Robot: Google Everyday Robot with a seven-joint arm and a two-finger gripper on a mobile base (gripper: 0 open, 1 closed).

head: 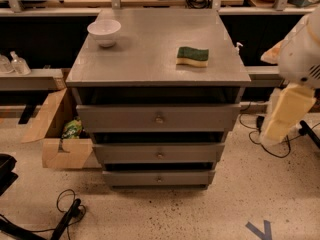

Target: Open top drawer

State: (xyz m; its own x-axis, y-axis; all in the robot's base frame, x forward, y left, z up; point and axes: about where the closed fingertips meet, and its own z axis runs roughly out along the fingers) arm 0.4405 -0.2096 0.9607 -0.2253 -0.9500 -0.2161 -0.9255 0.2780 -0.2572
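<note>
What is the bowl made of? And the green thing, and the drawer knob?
The bowl looks like glossy white ceramic, perhaps plastic. The sponge looks like soft foam: green scrubby top, yellow underside. The knob on the top drawer seems shiny metal. The gripper hangs right of the cabinet, apart from it.

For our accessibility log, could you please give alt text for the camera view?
The gripper hangs to the right of a grey cabinet, not touching its top drawer. A white bowl and a green sponge lie on the cabinet's top.
</note>
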